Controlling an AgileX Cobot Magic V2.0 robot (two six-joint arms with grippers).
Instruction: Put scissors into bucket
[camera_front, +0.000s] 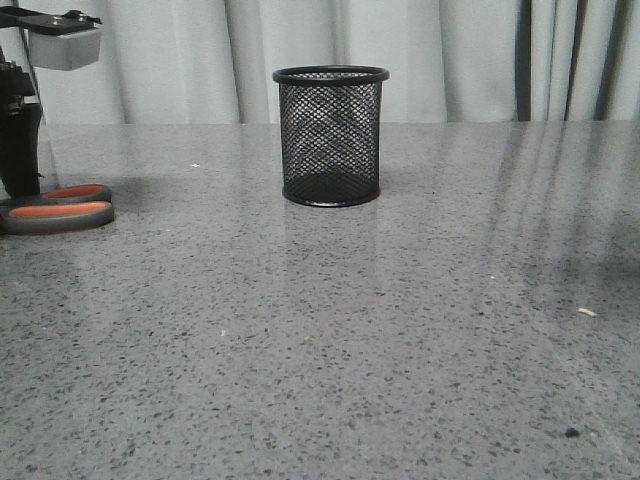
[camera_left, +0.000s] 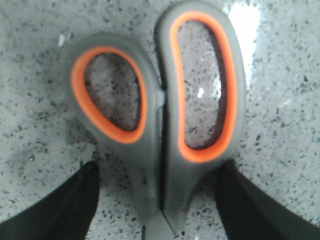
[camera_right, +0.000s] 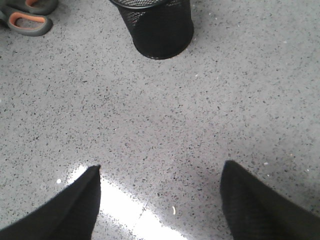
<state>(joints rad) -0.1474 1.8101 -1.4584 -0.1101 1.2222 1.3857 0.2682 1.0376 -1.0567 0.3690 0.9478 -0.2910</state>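
Note:
The scissors (camera_front: 60, 208) lie flat on the speckled grey table at the far left, showing grey handles with orange linings. In the left wrist view the scissors (camera_left: 155, 165) fill the frame, handles closed together. My left gripper (camera_left: 160, 167) is open and low over them, one black finger on each side of the neck just below the handles, with a gap to each finger. Its finger (camera_front: 20, 150) shows at the left edge of the front view. The bucket (camera_front: 331, 140), a black mesh cup, stands upright at mid-table, right of the scissors. My right gripper (camera_right: 161, 166) is open and empty above bare table, with the bucket (camera_right: 159, 30) and scissors (camera_right: 27, 20) beyond it.
A pale curtain hangs behind the table. A grey-white box on a dark bracket (camera_front: 62, 45) is at the upper left. A small pale crumb (camera_front: 587, 312) and a dark speck (camera_front: 571, 432) lie on the right side of the table.

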